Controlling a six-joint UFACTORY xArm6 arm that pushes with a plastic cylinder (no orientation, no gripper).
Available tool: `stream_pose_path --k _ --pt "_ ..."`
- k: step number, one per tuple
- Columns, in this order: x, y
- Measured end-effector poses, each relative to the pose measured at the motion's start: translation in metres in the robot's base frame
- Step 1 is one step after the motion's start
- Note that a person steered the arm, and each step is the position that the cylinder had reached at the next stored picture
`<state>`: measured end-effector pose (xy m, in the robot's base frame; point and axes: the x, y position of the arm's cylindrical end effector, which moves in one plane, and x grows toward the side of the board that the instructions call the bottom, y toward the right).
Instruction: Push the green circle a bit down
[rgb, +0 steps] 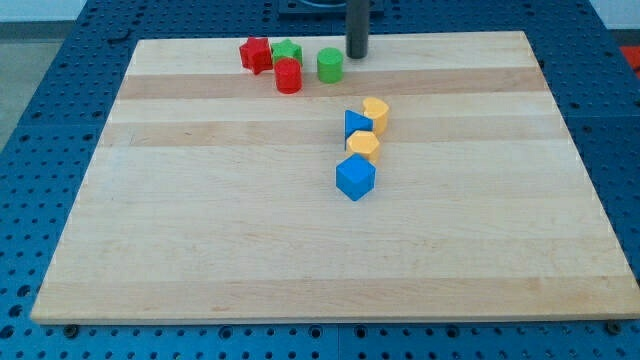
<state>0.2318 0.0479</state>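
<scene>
The green circle (330, 65) stands near the top of the wooden board (200, 250), a little left of centre. My tip (357, 55) is just to its upper right, close to it, with a small gap between them. The rod rises out of the view's top. To the green circle's left sit a red circle (288, 76), a green star (286, 51) and a red star (256, 54), bunched together.
Below the green circle, near the board's middle, a column of blocks stands: a yellow heart (376, 114), a blue triangle (356, 125), a yellow hexagon (363, 146) and a blue cube (355, 178). A blue pegboard (40, 150) surrounds the board.
</scene>
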Motion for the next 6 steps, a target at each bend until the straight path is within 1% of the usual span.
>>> stream_pose_path --k 1,2,3,4,5,6 --pt "0.019 0.023" --pt "0.011 0.024" --pt "-0.025 0.011" --pt "-0.039 -0.010" --pt "-0.035 -0.030" --pt "-0.006 -0.037"
